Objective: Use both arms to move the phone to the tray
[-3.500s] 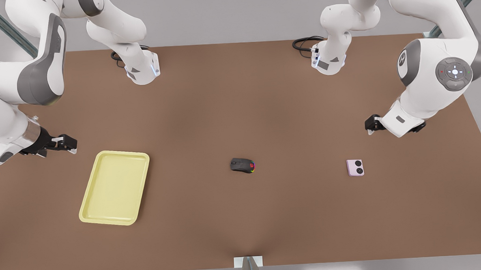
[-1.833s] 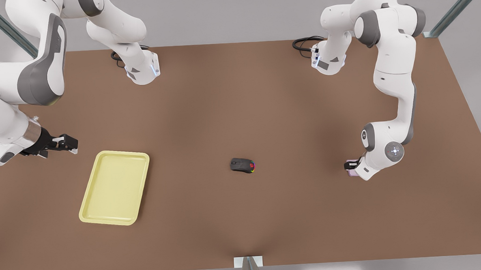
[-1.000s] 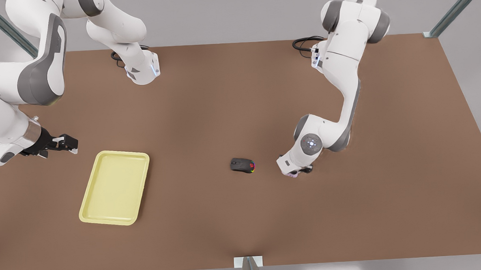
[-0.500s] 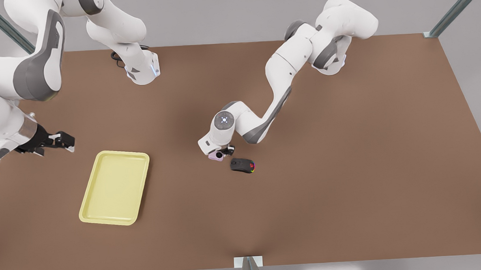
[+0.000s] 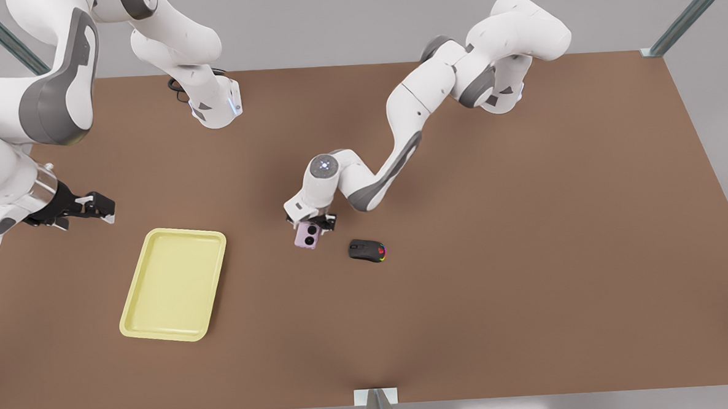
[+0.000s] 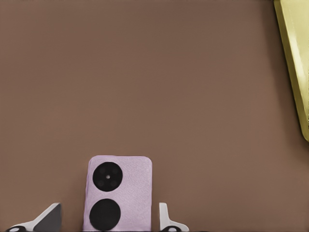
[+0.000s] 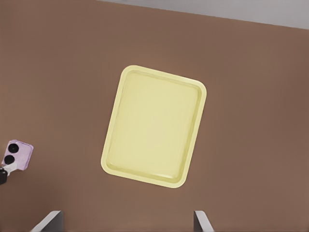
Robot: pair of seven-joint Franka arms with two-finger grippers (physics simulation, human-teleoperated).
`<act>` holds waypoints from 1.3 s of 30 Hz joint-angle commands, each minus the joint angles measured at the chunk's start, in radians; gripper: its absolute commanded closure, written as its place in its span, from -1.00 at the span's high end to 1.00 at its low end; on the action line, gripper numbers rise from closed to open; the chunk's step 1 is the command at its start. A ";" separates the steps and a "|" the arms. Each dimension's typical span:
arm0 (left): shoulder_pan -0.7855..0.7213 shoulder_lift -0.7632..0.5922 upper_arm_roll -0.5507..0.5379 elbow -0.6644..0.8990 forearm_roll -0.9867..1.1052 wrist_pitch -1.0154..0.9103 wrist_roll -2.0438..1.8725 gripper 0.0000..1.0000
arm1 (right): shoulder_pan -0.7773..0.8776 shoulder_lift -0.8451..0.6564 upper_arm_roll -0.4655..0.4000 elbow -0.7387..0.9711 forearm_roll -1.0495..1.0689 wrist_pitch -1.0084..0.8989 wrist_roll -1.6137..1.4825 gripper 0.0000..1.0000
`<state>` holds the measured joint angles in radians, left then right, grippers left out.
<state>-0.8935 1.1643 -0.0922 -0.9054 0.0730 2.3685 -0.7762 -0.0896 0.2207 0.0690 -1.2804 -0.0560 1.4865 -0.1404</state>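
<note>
Front view: phone about halfway to the tray, tray not yet holding anything.
The left tool (image 5: 308, 221) stands at the phone (image 5: 307, 235), fingers (image 6: 165, 218) spread wide either side of it, not gripping; the phone lies on the counter (image 5: 527, 283) just beside the mouse (image 5: 367, 250), well apart from the tray (image 5: 174, 284). The right tool (image 5: 97, 207), wide open, waits near the tray.

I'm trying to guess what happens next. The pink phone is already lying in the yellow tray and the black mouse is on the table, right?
Not quite. The phone is not in the tray yet. The front view shows it on the brown table, between the open fingers of the left gripper, beside the mouse. The right gripper waits near the tray.
</note>
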 commanded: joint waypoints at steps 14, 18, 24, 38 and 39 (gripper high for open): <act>0.544 -0.614 0.210 -0.012 -0.119 -1.071 0.715 1.00 | 0.243 0.045 0.066 -0.197 0.015 0.093 0.294 1.00; 0.597 -0.848 0.214 -0.266 -0.105 -1.006 0.819 1.00 | 0.295 -0.011 0.081 -0.411 0.024 0.279 0.498 1.00; 0.806 -0.905 -0.073 -0.379 0.002 -0.942 0.876 1.00 | 0.393 0.077 0.081 -0.482 0.062 0.489 0.835 1.00; 0.780 -0.821 -0.093 -0.326 0.021 -0.914 0.868 1.00 | 0.498 0.287 0.061 -0.567 0.081 0.902 1.211 1.00; 0.780 -0.819 -0.093 -0.326 0.022 -0.914 0.868 1.00 | 0.499 0.295 0.061 -0.567 0.081 0.902 1.214 1.00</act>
<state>-0.1135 0.3453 -0.1853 -1.2323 0.0918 1.4432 -0.0796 0.4089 0.5106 0.1303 -1.8480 0.0228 2.3013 0.6255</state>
